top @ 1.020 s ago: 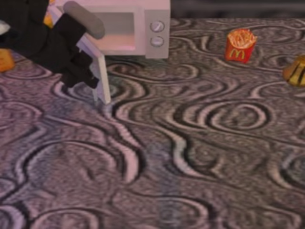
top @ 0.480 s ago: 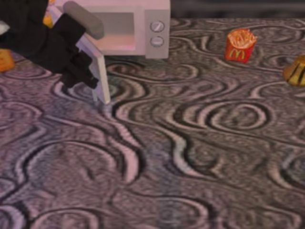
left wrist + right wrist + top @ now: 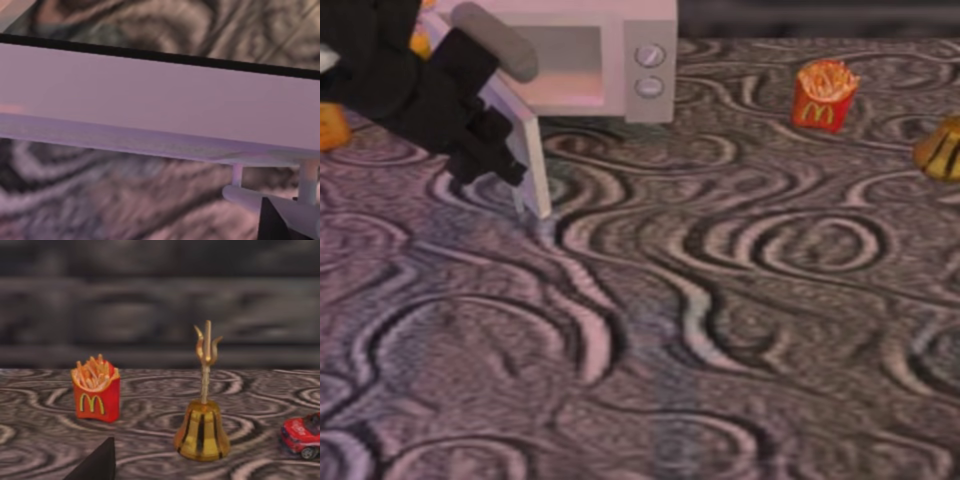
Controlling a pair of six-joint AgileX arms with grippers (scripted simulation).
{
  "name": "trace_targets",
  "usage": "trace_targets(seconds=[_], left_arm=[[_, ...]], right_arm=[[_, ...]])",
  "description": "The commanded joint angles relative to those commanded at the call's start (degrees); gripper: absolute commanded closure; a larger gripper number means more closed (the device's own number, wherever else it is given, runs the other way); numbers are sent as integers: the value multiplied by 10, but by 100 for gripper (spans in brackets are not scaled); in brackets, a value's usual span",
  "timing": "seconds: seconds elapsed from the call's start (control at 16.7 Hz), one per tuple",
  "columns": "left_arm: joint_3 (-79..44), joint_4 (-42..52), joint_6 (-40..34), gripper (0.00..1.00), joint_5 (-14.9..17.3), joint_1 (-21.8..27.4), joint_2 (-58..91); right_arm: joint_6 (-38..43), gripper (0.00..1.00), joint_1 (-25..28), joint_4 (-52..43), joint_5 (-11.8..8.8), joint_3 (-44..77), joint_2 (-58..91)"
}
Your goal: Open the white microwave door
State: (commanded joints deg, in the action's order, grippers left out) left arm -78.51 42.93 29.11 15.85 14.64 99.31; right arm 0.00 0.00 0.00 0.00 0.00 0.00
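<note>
The white microwave (image 3: 620, 50) stands at the table's far edge, left of centre, with two round knobs on its right panel. Its door (image 3: 534, 165) is swung wide open toward the front, edge-on in the top view, and the cavity is exposed. My left gripper (image 3: 492, 155) sits on the door's outer, left side. In the left wrist view the door (image 3: 160, 105) fills the frame, and a dark finger (image 3: 272, 222) presses the handle bar (image 3: 250, 197). My right gripper (image 3: 100, 465) shows only in the right wrist view, parked off to the right.
A red fries carton (image 3: 823, 95) stands right of the microwave and a golden bell (image 3: 942, 150) sits at the right edge. A red toy car (image 3: 302, 435) is beside the bell. An orange object (image 3: 332, 125) lies at the far left.
My left arm has shifted only slightly beside the door. The door stands open at nearly the same angle as before.
</note>
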Motion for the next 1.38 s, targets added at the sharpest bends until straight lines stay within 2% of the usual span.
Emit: trace_targets(seconds=[0.3, 0.72, 1.38], left_arm=[[2, 1, 0, 100, 4, 2, -1], [3, 22, 67, 100, 31, -27, -4], [3, 22, 68, 100, 31, -27, -4]], right_arm=[[0, 0, 0, 0, 0, 0, 0], [0, 0, 0, 0, 0, 0, 0], [0, 0, 0, 0, 0, 0, 0]])
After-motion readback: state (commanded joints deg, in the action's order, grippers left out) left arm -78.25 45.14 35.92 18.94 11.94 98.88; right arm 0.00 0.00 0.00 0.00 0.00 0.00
